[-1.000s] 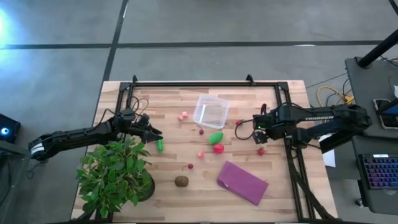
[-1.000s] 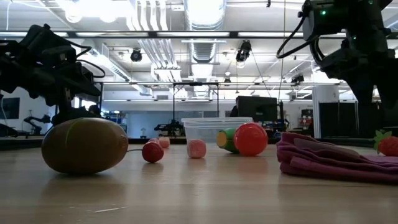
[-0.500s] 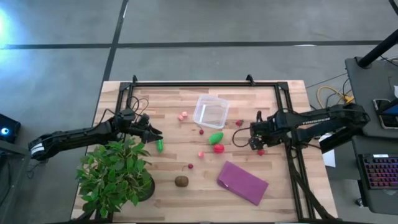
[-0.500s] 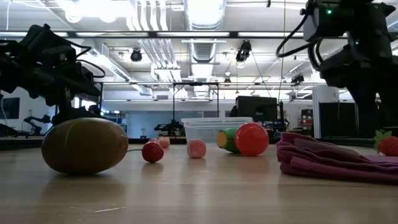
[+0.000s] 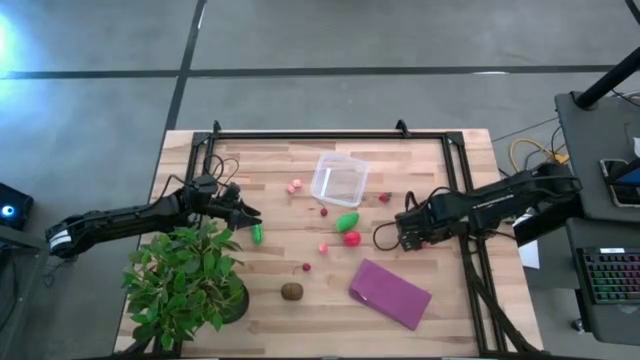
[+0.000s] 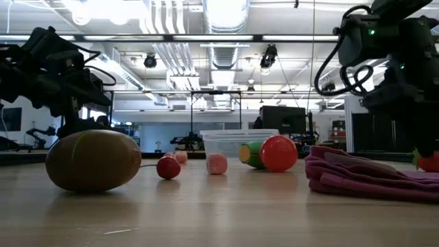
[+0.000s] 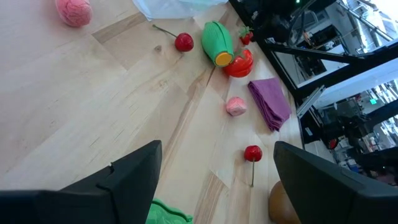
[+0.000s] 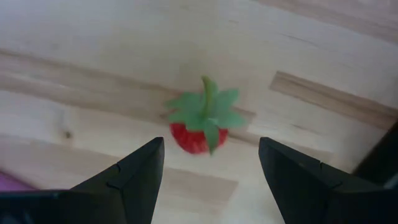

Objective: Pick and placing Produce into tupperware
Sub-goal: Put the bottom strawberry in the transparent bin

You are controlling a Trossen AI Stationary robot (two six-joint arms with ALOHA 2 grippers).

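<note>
I am watching the pale wooden table (image 5: 270,307), a black frame lining its edges; the tupperware (image 5: 338,180) is sitting near the far edge; the right gripper (image 8: 205,177) is hanging, fingers released, over a strawberry (image 8: 200,124) near the right edge; the left gripper (image 7: 214,180) is waiting spread above a green piece (image 7: 166,213); a lit workshop is showing behind.

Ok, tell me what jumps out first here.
The right gripper hangs open right over a strawberry on the bare wood, near the table's right side. The empty tub sits mid-table with produce scattered around it. At the front left, a leafy plant stands by the waiting left gripper.
</note>
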